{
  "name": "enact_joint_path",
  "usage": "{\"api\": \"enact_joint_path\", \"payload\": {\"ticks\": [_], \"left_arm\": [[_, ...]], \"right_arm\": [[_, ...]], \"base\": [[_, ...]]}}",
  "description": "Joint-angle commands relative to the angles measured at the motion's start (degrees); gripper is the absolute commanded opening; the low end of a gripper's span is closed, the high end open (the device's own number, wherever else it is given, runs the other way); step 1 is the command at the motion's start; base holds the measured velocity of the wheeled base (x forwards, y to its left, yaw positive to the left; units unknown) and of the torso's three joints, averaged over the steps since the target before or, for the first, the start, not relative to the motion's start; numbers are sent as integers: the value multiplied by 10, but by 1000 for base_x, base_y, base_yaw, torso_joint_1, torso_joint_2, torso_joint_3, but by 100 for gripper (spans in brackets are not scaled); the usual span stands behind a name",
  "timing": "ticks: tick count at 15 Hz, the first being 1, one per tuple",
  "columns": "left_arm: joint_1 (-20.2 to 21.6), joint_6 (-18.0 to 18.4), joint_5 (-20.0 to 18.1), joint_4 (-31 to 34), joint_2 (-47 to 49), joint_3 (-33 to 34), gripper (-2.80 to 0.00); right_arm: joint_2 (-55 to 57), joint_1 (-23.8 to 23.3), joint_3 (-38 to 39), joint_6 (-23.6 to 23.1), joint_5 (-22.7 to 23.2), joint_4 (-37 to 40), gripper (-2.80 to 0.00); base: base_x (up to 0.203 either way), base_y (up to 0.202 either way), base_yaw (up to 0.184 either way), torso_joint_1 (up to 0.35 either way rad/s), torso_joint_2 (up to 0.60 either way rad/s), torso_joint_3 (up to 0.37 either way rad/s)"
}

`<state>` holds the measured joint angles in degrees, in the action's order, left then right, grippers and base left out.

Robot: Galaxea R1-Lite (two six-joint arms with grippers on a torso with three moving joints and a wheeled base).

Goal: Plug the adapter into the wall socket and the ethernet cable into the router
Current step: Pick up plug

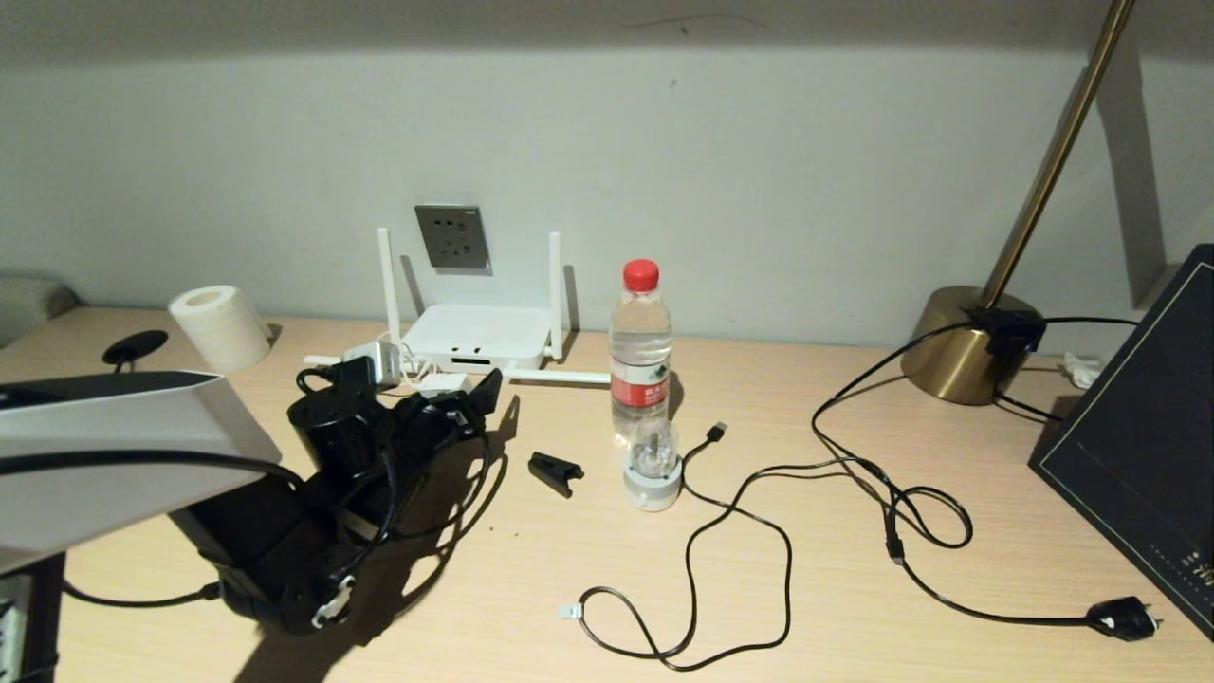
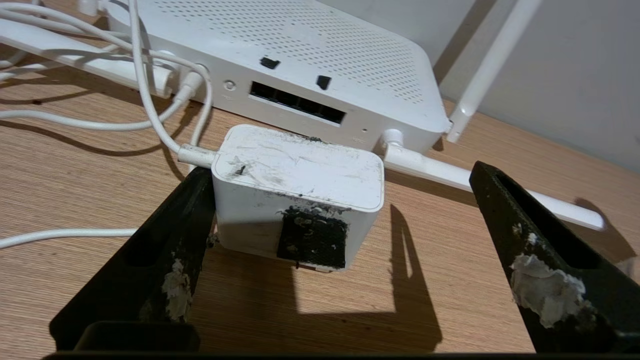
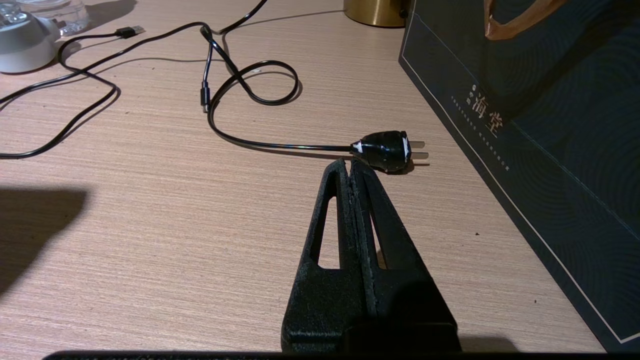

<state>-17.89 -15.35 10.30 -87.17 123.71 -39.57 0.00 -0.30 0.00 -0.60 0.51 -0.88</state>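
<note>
You are looking at a desk against a wall, itemised as follows. The left gripper is reaching low over the desk with its jaws standing wide; the adapter is lying on the wood between its fingers, just against one of them and well clear of the other, so nothing is being gripped. The adapter's white cord is looping away beside the router, which is sitting directly behind the adapter with its port slot facing the gripper. In the head view the router is resting at the wall under the socket, whose holes are standing empty. The ethernet cable is trailing loose across the middle of the desk, its clear plug lying near the front edge. The right gripper is hovering with its jaws pressed together, holding nothing, just beside a black plug. Also sitting on the desk: a bottle, a tape roll, a brass lamp and a dark box.
</note>
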Motion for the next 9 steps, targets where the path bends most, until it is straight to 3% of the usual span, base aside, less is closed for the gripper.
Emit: {"api": "enact_joint_path", "payload": {"ticks": [1,9], "left_arm": [[-15,-1,1,-5,-10,1,0],[-51,-1,3,-5,-18,13,0]], "right_arm": [[1,0,3,0,0,-1,-280],[1,0,3,0,0,0,-280]], "base": [[0,0,0,0,0,0],[0,0,0,0,0,0]]}}
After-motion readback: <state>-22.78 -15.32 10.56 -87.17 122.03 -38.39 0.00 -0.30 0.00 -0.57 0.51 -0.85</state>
